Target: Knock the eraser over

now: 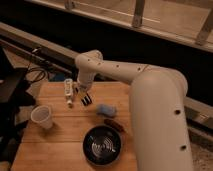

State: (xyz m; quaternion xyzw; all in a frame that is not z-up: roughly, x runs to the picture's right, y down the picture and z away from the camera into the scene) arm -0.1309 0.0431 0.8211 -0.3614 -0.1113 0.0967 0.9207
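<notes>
A small black shape with a pale stripe shows just right of the white tube [68,92]. My gripper [82,94] hangs from the white arm over the wooden table. I cannot tell where its dark tip ends, whether any of the black shape is a separate block, or whether the gripper touches anything there.
A soft light-blue pad [106,109] lies to the right of the gripper. A dark elongated object [114,124] lies beside a black bowl [102,145] at the front. A white cup [42,116] stands at the left. The arm's large white body fills the right side.
</notes>
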